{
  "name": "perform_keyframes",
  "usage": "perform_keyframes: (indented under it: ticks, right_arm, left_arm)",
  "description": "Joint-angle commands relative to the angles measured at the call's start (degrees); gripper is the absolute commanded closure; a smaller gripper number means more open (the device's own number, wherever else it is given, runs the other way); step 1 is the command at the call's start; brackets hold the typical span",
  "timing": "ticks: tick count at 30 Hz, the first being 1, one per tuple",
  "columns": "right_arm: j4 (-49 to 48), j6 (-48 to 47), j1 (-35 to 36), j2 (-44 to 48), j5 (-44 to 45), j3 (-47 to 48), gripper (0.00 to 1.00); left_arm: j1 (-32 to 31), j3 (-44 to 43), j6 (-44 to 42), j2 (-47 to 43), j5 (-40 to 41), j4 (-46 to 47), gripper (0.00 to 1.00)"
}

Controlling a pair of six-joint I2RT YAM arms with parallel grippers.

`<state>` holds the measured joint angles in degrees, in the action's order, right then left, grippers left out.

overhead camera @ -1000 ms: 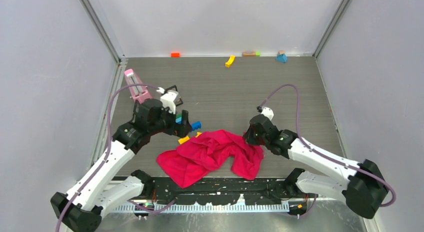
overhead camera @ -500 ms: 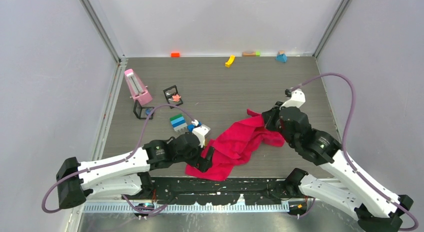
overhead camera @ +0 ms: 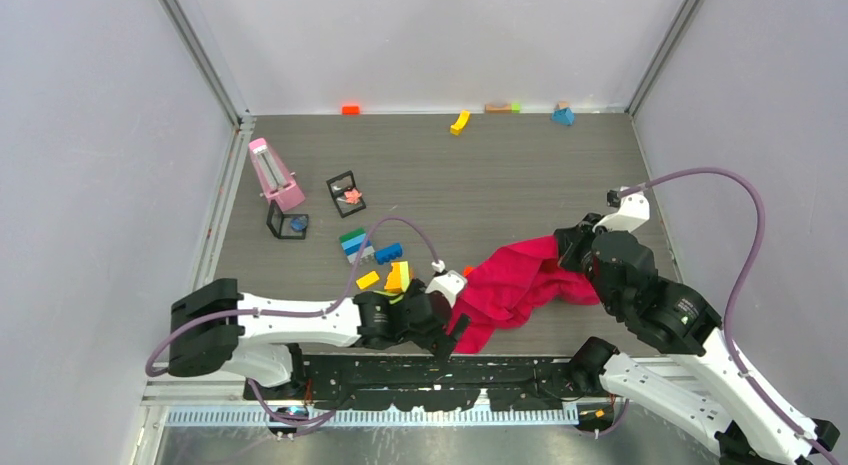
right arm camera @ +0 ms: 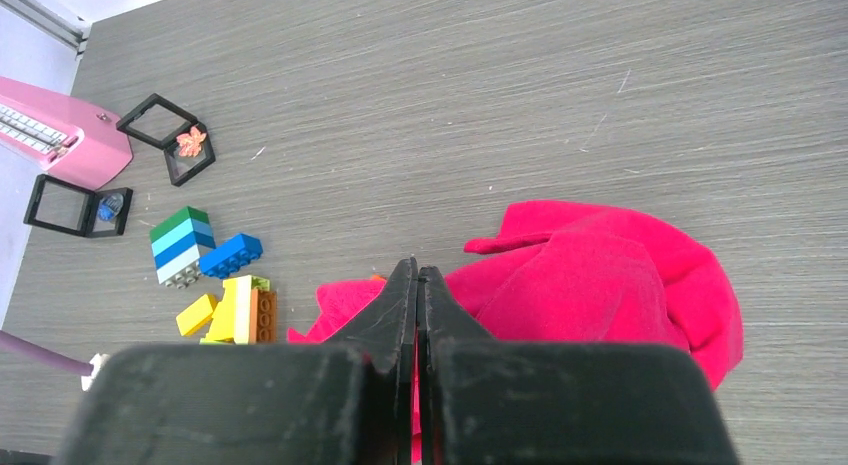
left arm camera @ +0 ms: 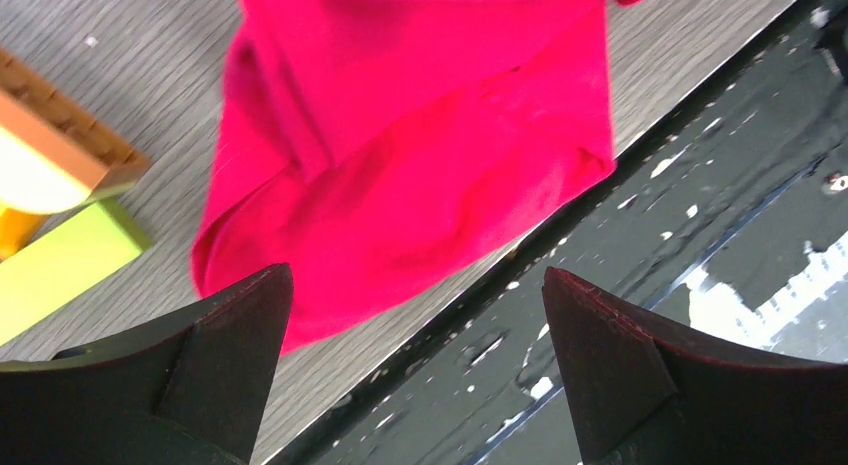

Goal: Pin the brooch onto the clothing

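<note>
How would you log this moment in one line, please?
left gripper: open, above near edge of T-shirt | right gripper: shut on T-shirt | brooch: in black case, not pinned

Overhead camera looks down from behind the arms. The left gripper (left arm camera: 415, 285) camera sits close and the right gripper (right arm camera: 417, 267) camera higher, both seeing the shirt (overhead camera: 515, 285) ahead.
</note>
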<state>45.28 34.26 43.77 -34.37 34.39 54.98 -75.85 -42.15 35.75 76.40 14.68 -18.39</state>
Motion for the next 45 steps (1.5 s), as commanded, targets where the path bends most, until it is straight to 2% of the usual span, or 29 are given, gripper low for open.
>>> perform_keyframes:
  ticks: [1, 5, 11, 20, 26, 37, 42, 45]
  right_arm:
    - [-1.24, 0.63, 0.09, 0.84, 1.88, 1.31, 0.99]
    - [0.11, 0.95, 0.09, 1.69, 1.38, 1.17, 0.99]
    - [1.60, 1.16, 0.09, 2.51, 2.17, 0.96, 0.99]
    - [1.57, 1.68, 0.09, 2.53, 2.29, 0.23, 0.99]
    - [1.57, 1.69, 0.09, 2.03, 1.93, 0.21, 0.99]
    - [1.90, 1.56, 0.08, 1.95, 1.82, 0.28, 0.99]
    - [2.24, 1.45, 0.09, 1.83, 2.14, 0.30, 0.99]
    - [2.62, 1.42, 0.09, 1.56, 2.25, 0.55, 0.99]
  left_arm:
    - [-1.03, -3.51, 0.69, 3.78, 3.02, 8.34, 0.00]
    - [-1.23, -4.23, 3.13, 5.93, 7.13, 9.06, 0.02]
    - [-1.23, -2.73, 5.68, 1.68, 9.48, 13.00, 0.07]
    - [-0.84, -3.82, 7.76, 0.87, 8.98, 14.87, 0.31]
    - [1.52, -6.27, 10.81, 3.43, 5.22, 14.35, 0.47]
    - [5.88, -6.90, 12.60, 6.51, 1.07, 16.86, 0.53]
    - [6.41, -6.71, 12.24, 7.75, -0.36, 20.84, 0.58]
    - [7.15, -8.61, 12.07, 9.42, -0.60, 18.81, 0.61]
